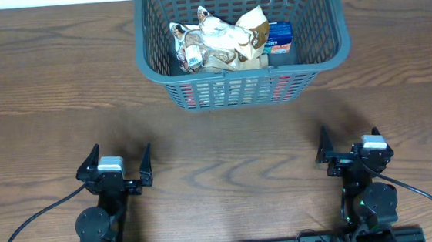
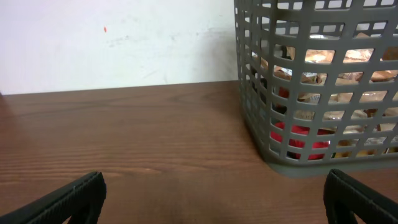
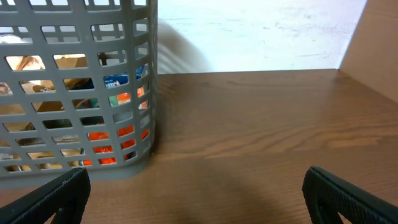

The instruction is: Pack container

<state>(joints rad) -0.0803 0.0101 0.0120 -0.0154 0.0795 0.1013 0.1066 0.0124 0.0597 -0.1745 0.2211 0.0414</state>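
Brown wood-grain worktop [image 1: 43,88] spreads under everything. The container [image 1: 152,49] sits at its far middle edge, holding crumpled snack packets [image 1: 221,39] and a blue box [image 1: 279,35]. Left pincer [image 1: 121,153] and right pincer [image 3: 196,186] sit at the near edge, both spread wide, gripping nothing.

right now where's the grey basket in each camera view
overhead: basket at top centre, cut off by the top edge.
left wrist: basket on the right, running off the frame.
right wrist: basket on the left, running off the frame.
shared landmark: the brown wood table it stands on.
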